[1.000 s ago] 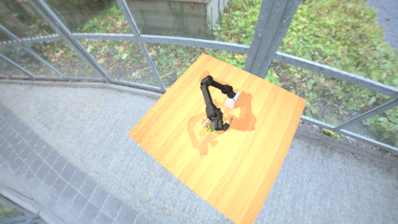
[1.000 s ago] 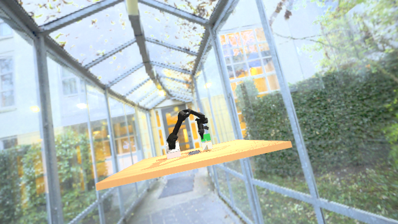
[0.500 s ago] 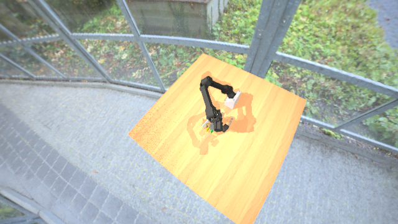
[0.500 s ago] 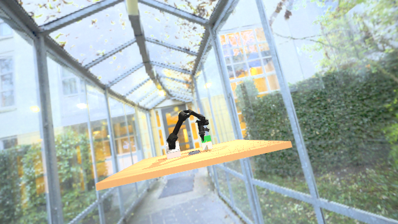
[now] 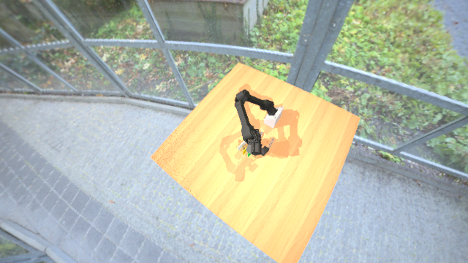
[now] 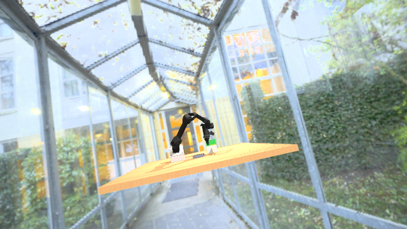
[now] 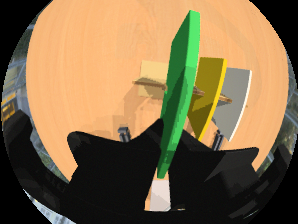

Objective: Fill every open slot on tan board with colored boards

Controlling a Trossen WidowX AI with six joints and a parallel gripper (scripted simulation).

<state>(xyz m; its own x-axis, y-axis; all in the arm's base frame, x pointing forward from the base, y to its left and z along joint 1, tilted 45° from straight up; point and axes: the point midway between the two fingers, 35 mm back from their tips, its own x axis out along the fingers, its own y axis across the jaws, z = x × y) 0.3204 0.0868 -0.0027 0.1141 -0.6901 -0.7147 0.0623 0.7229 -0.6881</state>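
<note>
Three colored boards in the wrist view: green [image 6: 212, 142] [image 7: 181, 85], yellow [image 7: 211, 92], gray. Pincer [image 7: 164, 123] closed on the green board, which it holds over the tan board [image 7: 150, 82], crosswise to it. Yellow and gray boards stand side by side across the tan board, above the wooden counter [image 5: 285, 190] [image 6: 197, 165] [image 7: 85, 65]. Green board's notch hidden; seating unclear.

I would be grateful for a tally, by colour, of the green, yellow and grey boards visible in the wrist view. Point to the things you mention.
Green board [image 5: 249, 155] [image 6: 212, 142] [image 7: 181, 85]: 1
Yellow board [image 5: 244, 150] [image 7: 212, 85]: 1
Grey board [image 7: 237, 97]: 1
Total: 3
</note>
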